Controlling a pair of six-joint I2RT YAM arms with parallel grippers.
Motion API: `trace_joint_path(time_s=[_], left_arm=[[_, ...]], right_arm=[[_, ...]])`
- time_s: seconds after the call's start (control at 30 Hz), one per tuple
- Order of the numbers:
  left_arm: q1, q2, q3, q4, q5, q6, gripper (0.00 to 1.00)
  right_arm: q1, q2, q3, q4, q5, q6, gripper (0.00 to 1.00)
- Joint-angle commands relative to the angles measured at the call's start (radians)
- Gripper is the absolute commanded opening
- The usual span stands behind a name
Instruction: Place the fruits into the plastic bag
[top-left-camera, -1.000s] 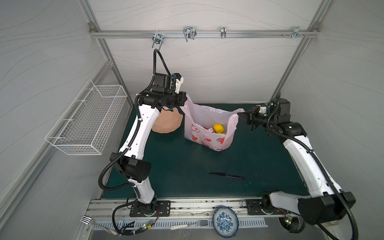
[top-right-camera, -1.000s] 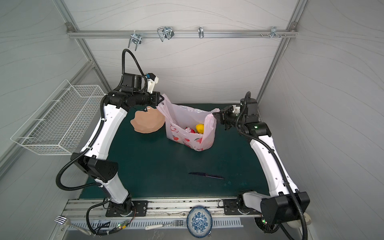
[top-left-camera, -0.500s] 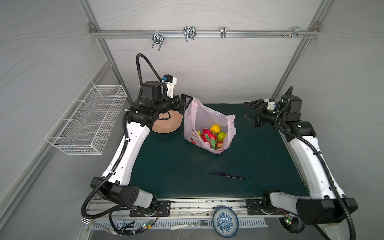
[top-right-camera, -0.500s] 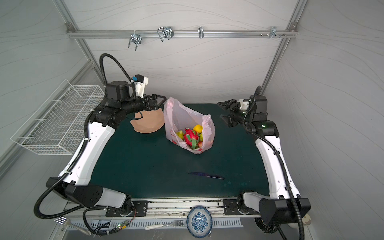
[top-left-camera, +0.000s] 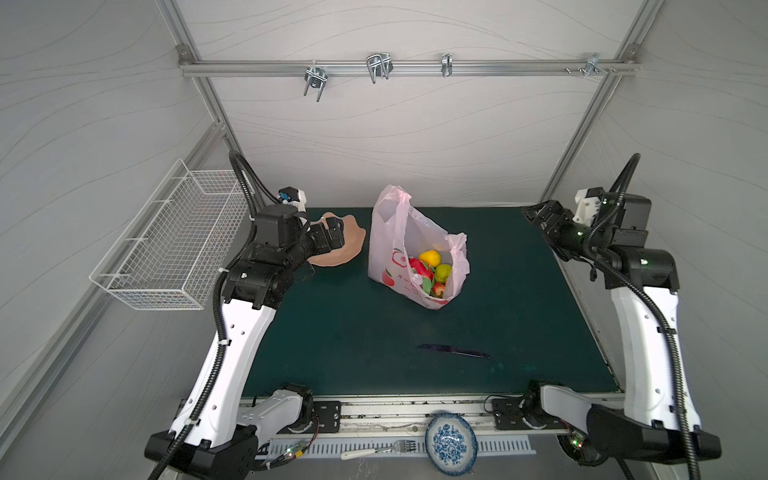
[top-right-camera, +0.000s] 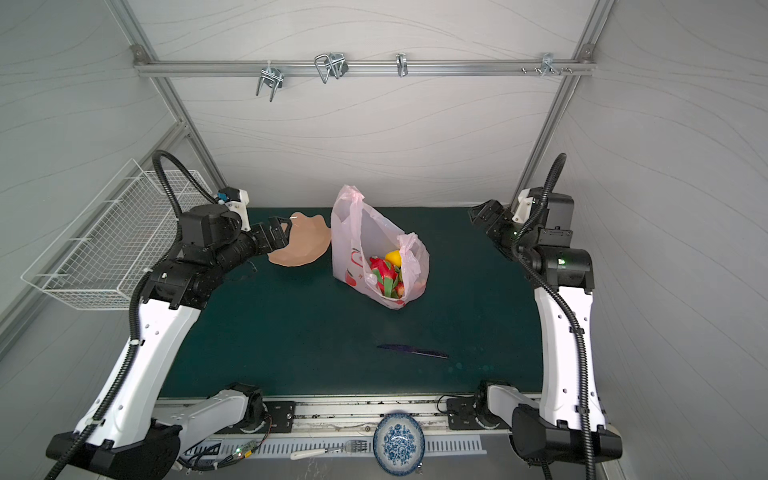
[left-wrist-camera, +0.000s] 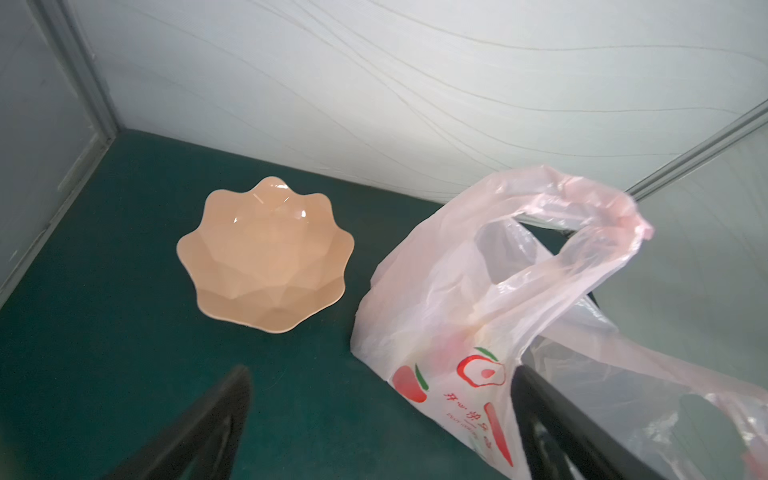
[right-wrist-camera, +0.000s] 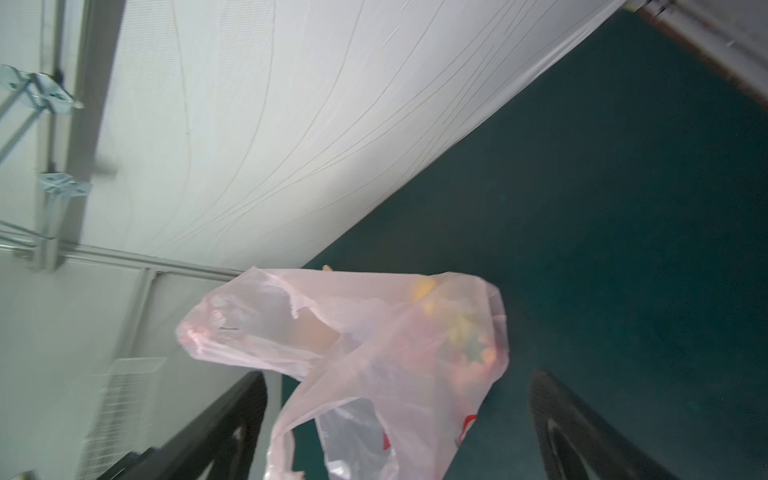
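- You'll find the thin translucent pale pink plastic bag with red apple prints (top-left-camera: 388, 232) standing on the dark green mat (top-left-camera: 353, 332), in the middle toward the back wall in both top views. Its mouth gapes open and one handle stands up tall.
- The small toy fruits (top-left-camera: 430, 272) are heaped together inside the bag. In a top view you can pick out the yellow lemon (top-left-camera: 429, 257), the red-green dragon fruit (top-right-camera: 384, 270), a green pear (top-left-camera: 443, 272) and something red low in the pile (top-left-camera: 438, 289).
- Your left gripper (top-right-camera: 277, 232) has its fingers spread wide with nothing between them. It hangs over the left part of the peach-coloured scalloped bowl (top-right-camera: 307, 245), clear of the bag.
- The left wrist view shows that bowl just beside the bag, resting on the mat.
- Your right gripper (top-left-camera: 540, 214) is also spread wide and holds nothing. It sits near the right rear corner of the mat, well apart from the bag.
- In the right wrist view the fruits show only as blurred colours through the plastic.
- A dark purple knife (top-left-camera: 453, 351) lies flat on the mat nearer the front, apart from the bag.
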Motion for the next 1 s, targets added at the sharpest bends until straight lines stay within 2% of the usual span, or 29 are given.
trace_joint_path(time_s=[0.0,0.1,0.23,0.3,0.37,0.43,0.5,0.57,0.63,0.8,0.97], left_arm=[[0.004,-0.074,-0.119,0.07,-0.076,-0.01,0.99],[0.006,-0.143,-0.276,0.154,-0.118,0.01,0.99],[0.02,-0.197,-0.488,0.306,-0.179,0.094,0.99],[0.049,-0.225,-0.623,0.453,-0.212,0.141,0.99],[0.104,-0.235,-0.749,0.613,-0.199,0.195,0.99],[0.157,-0.219,-0.823,0.735,-0.201,0.231,0.99],[0.231,-0.171,-0.859,0.832,-0.133,0.225,0.99],[0.269,-0.107,-0.884,0.928,-0.078,0.223,0.99],[0.271,-0.031,-0.919,1.052,-0.064,0.25,0.99],[0.271,0.15,-1.008,1.368,-0.017,0.231,0.99],[0.271,0.308,-1.068,1.628,0.065,0.305,0.99]], right_arm=[[-0.004,0.0,-0.071,-0.047,0.169,-0.148,0.99],[-0.005,-0.018,-0.203,0.036,0.225,-0.16,0.99],[-0.004,-0.061,-0.417,0.21,0.299,-0.177,0.99],[-0.004,-0.094,-0.546,0.332,0.35,-0.212,0.99],[0.0,-0.122,-0.665,0.454,0.406,-0.267,0.99],[-0.001,-0.15,-0.797,0.618,0.438,-0.334,0.99],[0.0,-0.172,-0.917,0.787,0.453,-0.396,0.99],[0.0,-0.172,-0.989,0.881,0.475,-0.422,0.99],[0.0,-0.157,-1.033,0.94,0.471,-0.432,0.99],[0.002,-0.104,-1.146,1.157,0.426,-0.456,0.99],[0.008,-0.007,-1.243,1.402,0.349,-0.467,0.99]])
